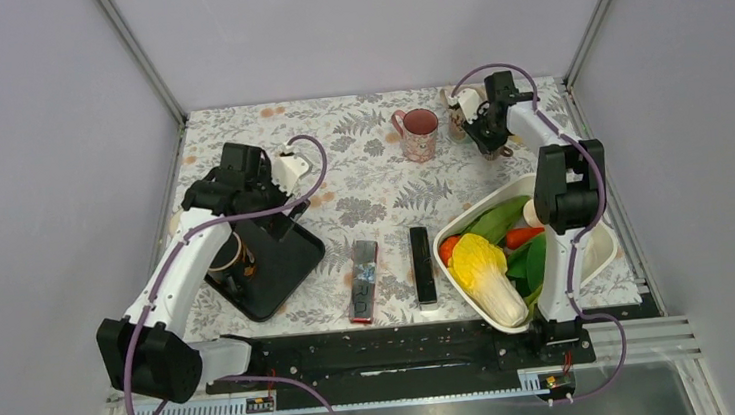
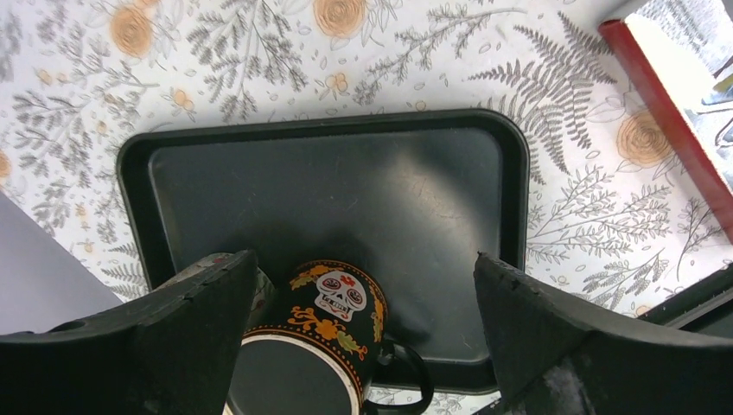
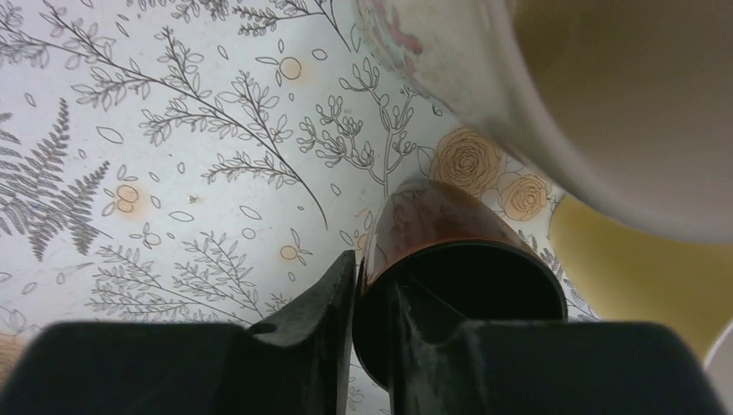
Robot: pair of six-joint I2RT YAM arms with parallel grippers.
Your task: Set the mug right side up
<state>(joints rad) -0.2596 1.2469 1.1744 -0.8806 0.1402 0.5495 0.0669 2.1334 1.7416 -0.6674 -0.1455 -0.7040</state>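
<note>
A glossy brown mug [image 3: 441, 225] sits at the table's back right, tilted with its dark mouth toward the wrist camera. My right gripper [image 3: 372, 294] is opening around its wall, one finger [image 3: 320, 320] outside and the other inside the mouth. In the top view the right gripper [image 1: 485, 125] hides most of this mug. My left gripper [image 2: 363, 257] is open and empty, above a black skull-painted mug [image 2: 333, 320] on a black tray [image 2: 346, 173]. In the top view the left gripper [image 1: 269, 216] hangs over that tray [image 1: 293, 259].
A pink mug [image 1: 418, 133] stands upright left of the right gripper. A cream vessel [image 3: 605, 104] lies close beside the brown mug. A red-edged book [image 1: 363, 280] and a black remote [image 1: 422, 265] lie mid-front. A white basket [image 1: 603, 247] of vegetables stands at the front right.
</note>
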